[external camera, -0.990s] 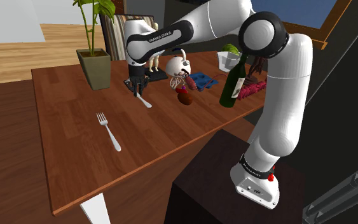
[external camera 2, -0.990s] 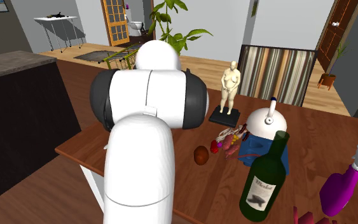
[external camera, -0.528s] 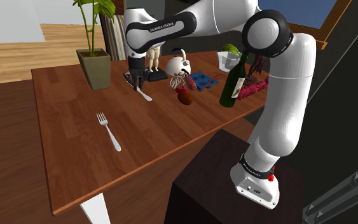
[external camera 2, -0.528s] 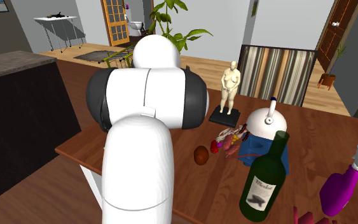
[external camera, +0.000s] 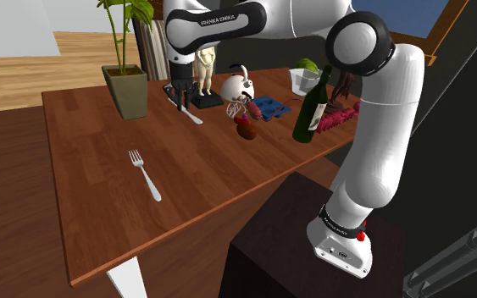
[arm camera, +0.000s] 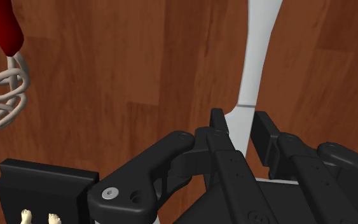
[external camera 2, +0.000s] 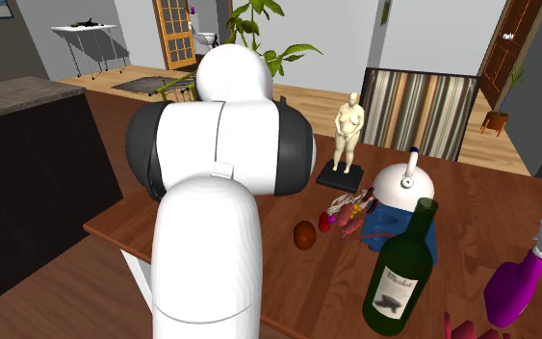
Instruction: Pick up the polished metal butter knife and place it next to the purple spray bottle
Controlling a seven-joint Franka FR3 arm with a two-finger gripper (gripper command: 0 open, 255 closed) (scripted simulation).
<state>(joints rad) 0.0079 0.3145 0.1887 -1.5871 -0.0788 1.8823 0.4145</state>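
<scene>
A pale metal butter knife (arm camera: 257, 56) hangs clasped between my black fingers (arm camera: 218, 125), its handle pointing away from the hand over the wooden table (arm camera: 120, 70). In the shoulder view my gripper (external camera: 181, 103) is shut on the butter knife (external camera: 193, 118), a little above the table (external camera: 92, 212) beside the figurine's black base. The purple spray bottle (external camera 2: 515, 285) stands at the second exterior view's right edge, past the wine bottle. My white arm (external camera 2: 216, 193) blocks much of that view.
A potted plant (external camera: 127, 88) stands behind the gripper at the shoulder view's left. A fork (external camera: 144, 174) lies on the near table. A figurine (external camera: 204, 69), white kettle (external camera: 238, 86), brown ball (external camera: 246, 131) and green wine bottle (external camera: 311, 110) crowd the table's right part.
My gripper has risen and drifted slightly toward the table's far side, carrying the butter knife up off the wood. Nothing else on the table has moved.
</scene>
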